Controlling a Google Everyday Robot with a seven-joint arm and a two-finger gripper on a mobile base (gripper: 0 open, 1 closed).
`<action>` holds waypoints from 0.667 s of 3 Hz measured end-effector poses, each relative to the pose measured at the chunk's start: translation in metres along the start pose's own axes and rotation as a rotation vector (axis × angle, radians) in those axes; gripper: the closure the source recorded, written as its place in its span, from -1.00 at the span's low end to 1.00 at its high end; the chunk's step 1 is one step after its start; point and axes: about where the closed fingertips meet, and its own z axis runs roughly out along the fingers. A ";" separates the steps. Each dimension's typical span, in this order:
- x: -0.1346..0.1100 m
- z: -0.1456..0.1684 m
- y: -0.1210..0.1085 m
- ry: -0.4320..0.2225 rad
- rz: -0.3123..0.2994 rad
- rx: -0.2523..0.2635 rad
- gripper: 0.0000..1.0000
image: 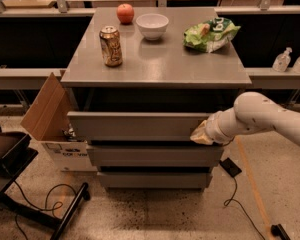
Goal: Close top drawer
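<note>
The top drawer (140,126) is a wide grey metal drawer with a plain front, the uppermost of three fronts in the grey cabinet. It stands slightly out from the cabinet, with a dark gap between its front and the cabinet top. My gripper (202,133) is at the end of the white arm coming in from the right and presses against the right end of the drawer front. It holds nothing that I can see.
The cabinet top (160,64) carries a can (111,46), a red apple (125,13), a white bowl (152,25) and a green chip bag (210,33). An open cardboard box (50,119) stands left of the cabinet. Cables (235,189) lie on the floor.
</note>
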 end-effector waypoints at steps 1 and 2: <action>0.000 0.000 0.000 0.000 0.000 0.000 1.00; 0.000 -0.007 -0.021 -0.013 0.026 0.025 1.00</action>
